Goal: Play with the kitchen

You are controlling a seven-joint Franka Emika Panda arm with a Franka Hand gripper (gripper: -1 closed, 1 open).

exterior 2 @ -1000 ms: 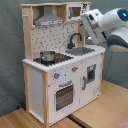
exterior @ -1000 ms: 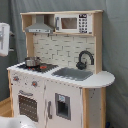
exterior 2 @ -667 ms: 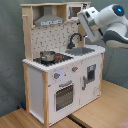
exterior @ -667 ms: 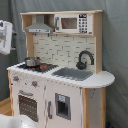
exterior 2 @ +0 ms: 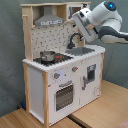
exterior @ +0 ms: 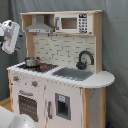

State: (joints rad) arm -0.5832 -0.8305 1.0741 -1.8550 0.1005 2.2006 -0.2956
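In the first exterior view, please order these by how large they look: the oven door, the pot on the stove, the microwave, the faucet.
1. Oven door.
2. Microwave.
3. Faucet.
4. Pot, slightly smaller.

Kitchen (exterior: 60, 75) stands on a wooden tabletop before a curtain (exterior: 115, 50). In the first exterior view, the pot (exterior: 32, 62) sits on the stovetop (exterior: 37, 66) at the first exterior view's left; sink (exterior: 72, 73) to its right, faucet (exterior: 85, 59) behind the sink. Hood (exterior: 39, 25) above stovetop; microwave (exterior: 74, 23) above sink. Oven door (exterior: 28, 106) below stovetop. Arm (exterior 2: 97, 20) is above the sink in the second exterior view.
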